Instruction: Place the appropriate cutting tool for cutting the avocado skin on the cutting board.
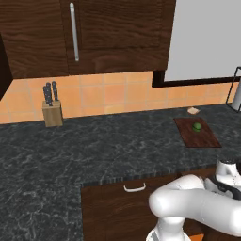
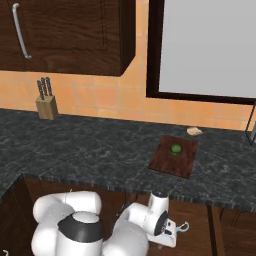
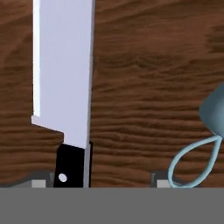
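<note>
Dark speckled stone counter (image 1: 70, 155) running under wood wall cabinets (image 1: 94, 33) and orange tile, with a tan knife block (image 1: 52, 113) far left against the wall. Cutting board (image 1: 196, 132) lying flat on the counter toward the right, dark reddish-brown, rectangular, bare apart from the small round green avocado (image 1: 197, 126) sitting near its far end; a small pale object (image 1: 193, 111) just beyond the board by the wall.

Arm folded low in front of the counter edge, gripper (image 2: 167, 231) down below counter level, apparently reaching into an opened drawer beside a pale blue-grey utensil with a looped handle (image 3: 192, 164). Seen from the hand: a knife (image 3: 65, 87) flat on a wood-grain floor, broad pale blade running away from the fingers, black riveted handle at the near end beside the left fingertip (image 3: 38, 183). Long axis pointing straight ahead of the hand, so jaws straddling the handle crosswise. Looped utensil off to the right, near the other fingertip.

Jaws partly open, tips barely showing; cannot tell whether the handle is yet pinched. Probably the grasping step, with lift and carry up and back to the board not yet done. Board above and beyond the hand, slightly right.
</note>
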Robot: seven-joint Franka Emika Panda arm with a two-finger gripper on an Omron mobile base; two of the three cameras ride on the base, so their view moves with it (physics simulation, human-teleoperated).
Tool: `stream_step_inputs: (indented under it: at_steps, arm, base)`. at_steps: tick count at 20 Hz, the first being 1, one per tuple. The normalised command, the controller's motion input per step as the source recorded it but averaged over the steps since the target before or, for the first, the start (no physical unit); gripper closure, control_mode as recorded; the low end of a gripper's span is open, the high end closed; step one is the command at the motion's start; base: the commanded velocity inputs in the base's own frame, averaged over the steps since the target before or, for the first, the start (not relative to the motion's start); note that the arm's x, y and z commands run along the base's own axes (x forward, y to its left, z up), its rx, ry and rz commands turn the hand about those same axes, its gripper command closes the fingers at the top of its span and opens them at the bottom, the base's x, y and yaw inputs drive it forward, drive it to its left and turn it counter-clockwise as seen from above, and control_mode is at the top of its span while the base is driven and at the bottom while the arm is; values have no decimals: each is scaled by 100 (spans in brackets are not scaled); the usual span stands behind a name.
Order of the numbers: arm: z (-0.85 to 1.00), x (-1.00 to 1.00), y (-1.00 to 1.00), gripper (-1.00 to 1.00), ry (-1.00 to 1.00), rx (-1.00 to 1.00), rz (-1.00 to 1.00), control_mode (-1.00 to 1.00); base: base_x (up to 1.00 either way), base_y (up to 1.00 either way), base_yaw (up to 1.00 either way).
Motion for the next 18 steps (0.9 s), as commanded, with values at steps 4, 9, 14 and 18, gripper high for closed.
stream_step_inputs:
  at_steps: [4,9,14,18]
  arm:
    - [-50,-18,24,100,2,0,0,-100]
    - [-10,-61,11,100,0,0,-1,-100]
    - [0,-78,17,100,0,0,-7,-100]
    - [37,-71,15,100,-1,0,-17,-100]
  base:
    - [0,0,0]
    - [0,0,0]
    - [0,0,0]
    - [0,0,0]
